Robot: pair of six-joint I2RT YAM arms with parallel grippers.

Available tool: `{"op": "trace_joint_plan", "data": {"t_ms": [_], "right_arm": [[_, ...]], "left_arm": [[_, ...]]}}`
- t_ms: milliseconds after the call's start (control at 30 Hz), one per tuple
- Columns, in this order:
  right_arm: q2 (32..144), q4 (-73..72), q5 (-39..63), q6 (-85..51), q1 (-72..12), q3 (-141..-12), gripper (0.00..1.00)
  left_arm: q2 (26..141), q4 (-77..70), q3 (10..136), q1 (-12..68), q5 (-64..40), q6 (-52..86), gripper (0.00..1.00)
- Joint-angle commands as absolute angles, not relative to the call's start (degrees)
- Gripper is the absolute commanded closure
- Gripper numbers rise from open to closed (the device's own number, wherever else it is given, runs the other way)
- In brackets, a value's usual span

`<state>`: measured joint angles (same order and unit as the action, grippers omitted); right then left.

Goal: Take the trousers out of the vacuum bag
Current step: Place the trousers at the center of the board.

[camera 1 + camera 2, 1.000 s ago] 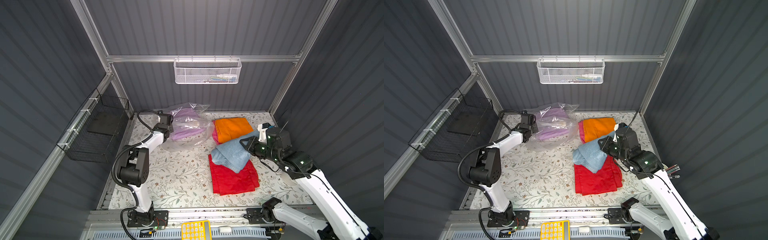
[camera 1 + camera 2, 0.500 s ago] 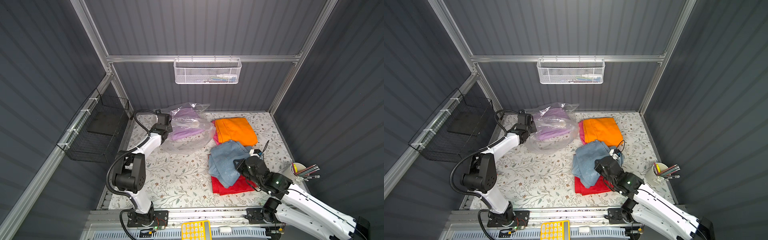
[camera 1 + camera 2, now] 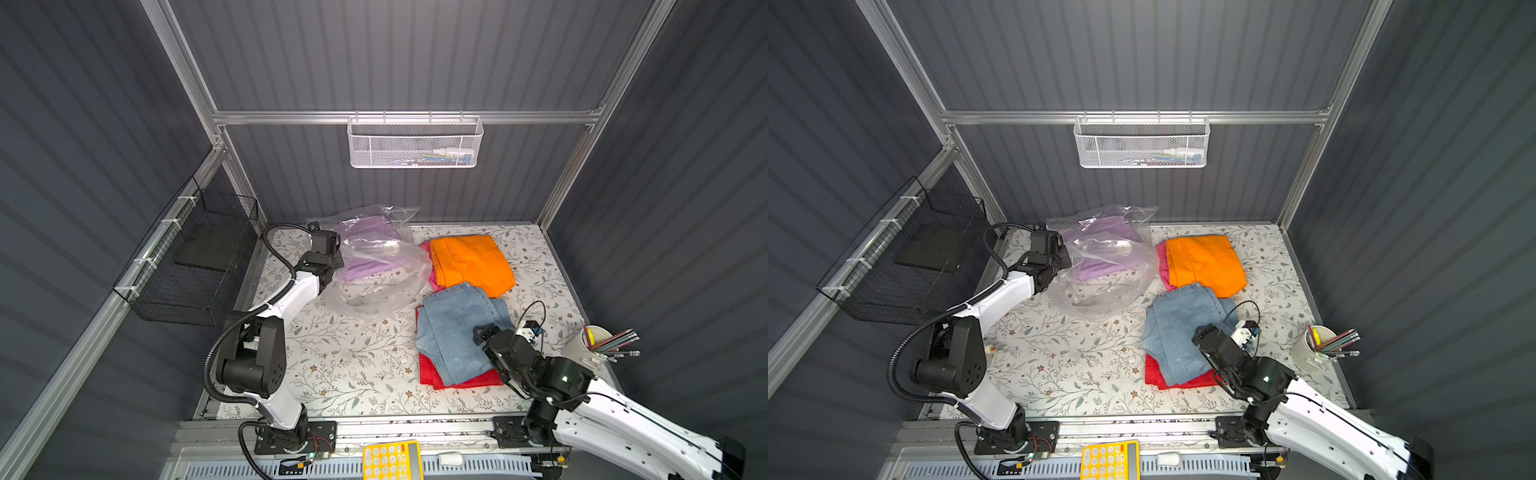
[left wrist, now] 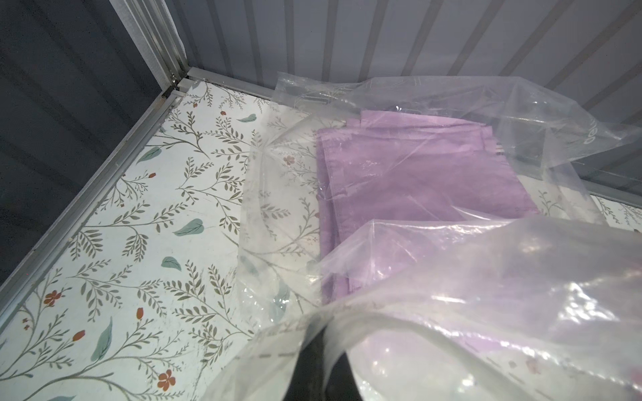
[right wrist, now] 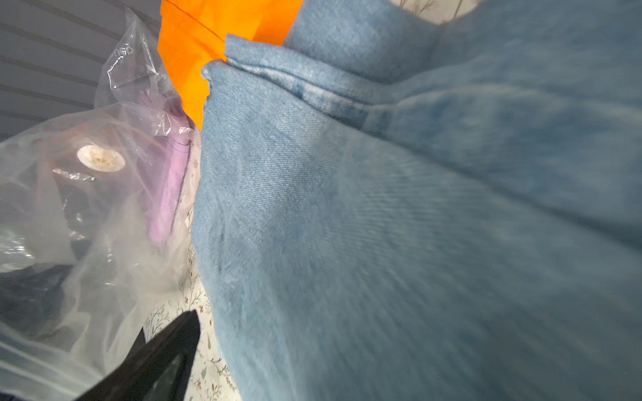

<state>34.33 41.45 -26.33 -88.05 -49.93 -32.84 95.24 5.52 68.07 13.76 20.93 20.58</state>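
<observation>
My left pincer (image 3: 337, 266) is pressed together on the edge of the bag (image 3: 374, 291), on the bag's left side. In the left wrist view the plastic wraps round my dark finger (image 4: 312, 368) & rises off the table (image 3: 353, 365).

The bag is clear & crinkly and lies at the back left of the table, w/ a round white cap (image 5: 100, 158) on its face. The lilac trousers (image 4: 417, 173) are inside it, folded flat, toward the back wall.

The other 4 pairs are out on the table's right half:
- The orange trousers (image 3: 469, 262) are at the back, just beside the bag.
- They lie on the pink trousers (image 3: 433, 277), of which only a strip shows on the bag side.
- The denim trousers (image 3: 453, 328) sit in front, rumpled, touching the orange pair's front edge.
- The denim pair lies over the red trousers (image 3: 430, 374), which stick out at the front.

My right pincer (image 3: 485, 333) is low over the right part of the denim pair; can't tell if it touches. It looks spread: the right wrist view shows just 1 finger (image 5: 163, 350), well off to one side w/ nothing pinched. The other finger is hidden behind the denim, & that pic is blurred.

A cup of pencils (image 3: 590, 345) stands near the table's right edge, apart from the clothes.
</observation>
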Motion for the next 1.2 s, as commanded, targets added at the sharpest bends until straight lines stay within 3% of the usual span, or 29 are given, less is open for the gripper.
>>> {"op": "trace_joint_plan", "data": {"t_ms": [0,133,233,400,600,767,967,1167], "right_arm": [[30.49,55.56,-30.05,-85.52,-50.10,-38.61,0.01],[30.16,62.68,-35.19,-80.56,-50.10,-46.78,0.01],[33.26,55.46,-35.84,-68.00,-50.09,-51.94,0.01],[45.26,43.00,-27.03,-56.29,-50.09,-56.37,0.01],[50.52,20.69,-16.69,-65.49,-49.03,-37.11,0.01],[51.29,10.78,-12.85,-71.14,-45.29,-25.44,0.01],[47.52,18.35,-19.56,-58.96,-44.92,-36.76,0.01],[51.14,14.80,-16.09,-50.37,-47.23,-48.85,0.01]], "left_arm": [[93.60,6.32,67.71,13.10,20.30,21.43,1.00],[93.45,6.50,67.16,13.10,19.45,21.71,1.00],[93.01,6.87,66.86,13.10,18.52,21.80,1.00],[91.70,8.49,66.95,13.10,16.55,21.50,1.00],[88.61,11.03,65.37,13.16,11.90,22.21,1.00],[84.44,13.97,62.32,13.18,7.15,24.21,1.00],[80.66,14.42,57.88,13.36,1.22,24.92,1.00],[77.32,15.35,55.30,13.62,-1.85,24.87,1.00]]}}
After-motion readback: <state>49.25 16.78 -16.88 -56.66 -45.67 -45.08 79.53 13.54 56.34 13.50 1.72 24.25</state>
